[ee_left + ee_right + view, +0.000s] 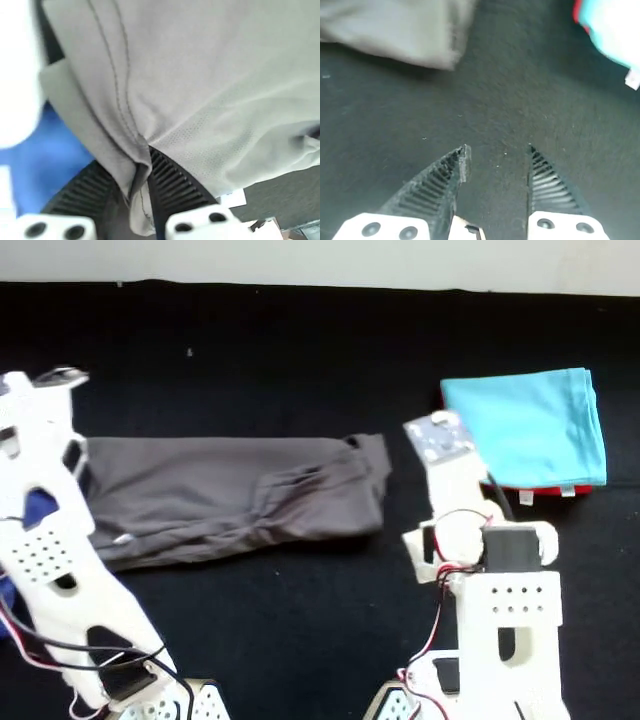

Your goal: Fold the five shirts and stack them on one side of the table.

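Noted grey shirt (230,495) half-folded across mid-table (300,340), left end pinched tight in the closed jaws of the left gripper (142,157); blue shirt (530,425) folded atop red shirt (545,490) at the right side. Saw right gripper (496,152) parted partway, empty, over bare table between them. Judged soft, light, floppy, prone to bunching: best taken at hem or corner, both layers together.

Matt cloth shirt (230,495) on fuzzy black table (300,340).
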Controlling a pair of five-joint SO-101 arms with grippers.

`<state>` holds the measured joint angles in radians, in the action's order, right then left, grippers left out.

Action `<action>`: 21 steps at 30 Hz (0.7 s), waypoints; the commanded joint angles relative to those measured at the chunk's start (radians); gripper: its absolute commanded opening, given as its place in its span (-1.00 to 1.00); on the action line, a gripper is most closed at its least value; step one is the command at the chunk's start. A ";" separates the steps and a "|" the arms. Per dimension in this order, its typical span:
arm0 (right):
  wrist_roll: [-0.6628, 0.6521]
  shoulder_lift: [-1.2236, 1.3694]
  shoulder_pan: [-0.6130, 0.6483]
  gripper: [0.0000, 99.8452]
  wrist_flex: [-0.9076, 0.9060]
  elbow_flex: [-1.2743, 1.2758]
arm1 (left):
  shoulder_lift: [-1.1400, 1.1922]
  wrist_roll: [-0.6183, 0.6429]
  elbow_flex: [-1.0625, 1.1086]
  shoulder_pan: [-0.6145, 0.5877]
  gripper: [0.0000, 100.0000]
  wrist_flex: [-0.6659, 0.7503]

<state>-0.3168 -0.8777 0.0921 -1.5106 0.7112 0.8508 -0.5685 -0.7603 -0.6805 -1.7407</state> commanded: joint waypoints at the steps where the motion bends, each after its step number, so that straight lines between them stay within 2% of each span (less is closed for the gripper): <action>1: 0.005 -0.035 -0.082 -0.97 0.076 0.082 | -0.028 -0.011 -0.058 -0.010 -0.98 -0.023; 5: -0.057 -0.048 -0.153 -0.99 0.143 0.191 | -0.131 -0.005 -0.004 0.007 -0.98 -0.026; 10: -0.095 -0.105 -0.242 -0.99 0.260 0.380 | -0.415 -0.005 0.226 0.125 -0.98 -0.026; 15: -0.127 -0.265 -0.274 -0.99 0.283 0.519 | -0.740 0.029 0.460 0.337 -0.98 -0.026; 21: -0.127 -0.490 -0.275 -0.99 0.355 0.714 | -0.934 0.126 0.501 0.676 -0.98 -0.020</action>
<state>-0.4319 -1.2812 -0.1703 -1.2129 1.3510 0.0146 -0.4918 -0.2616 -0.1680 -1.7545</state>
